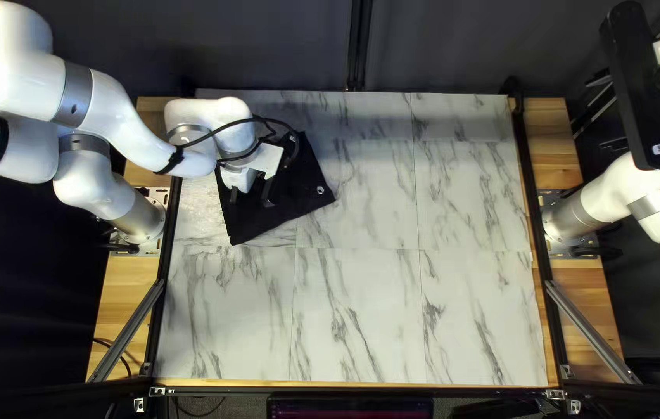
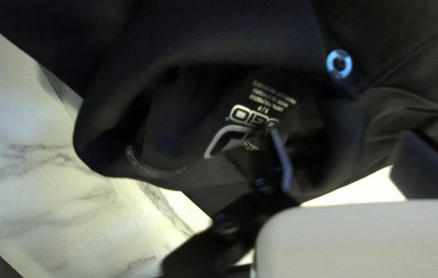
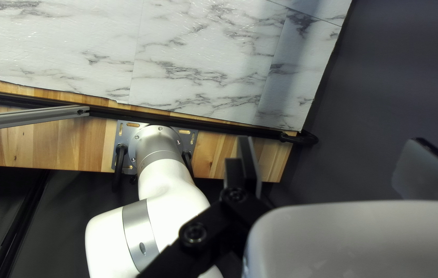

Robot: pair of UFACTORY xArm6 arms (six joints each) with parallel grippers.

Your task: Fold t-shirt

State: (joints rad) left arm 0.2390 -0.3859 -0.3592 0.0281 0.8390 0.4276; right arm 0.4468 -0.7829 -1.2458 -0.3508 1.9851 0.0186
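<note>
One right gripper, spread | one left gripper, spread over one black shirt

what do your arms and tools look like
Both the left arm and right arm are glossy white and rounded, with silver-grey bands. The left arm has black straps and cables; a long black bar with a white label is by the right. The left tool and right tool are black.

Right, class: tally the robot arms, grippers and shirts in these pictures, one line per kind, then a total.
Arms, left arm and right arm: 2
Grippers, left gripper and right gripper: 2
Shirts, black t-shirt: 1
Total: 5
</note>
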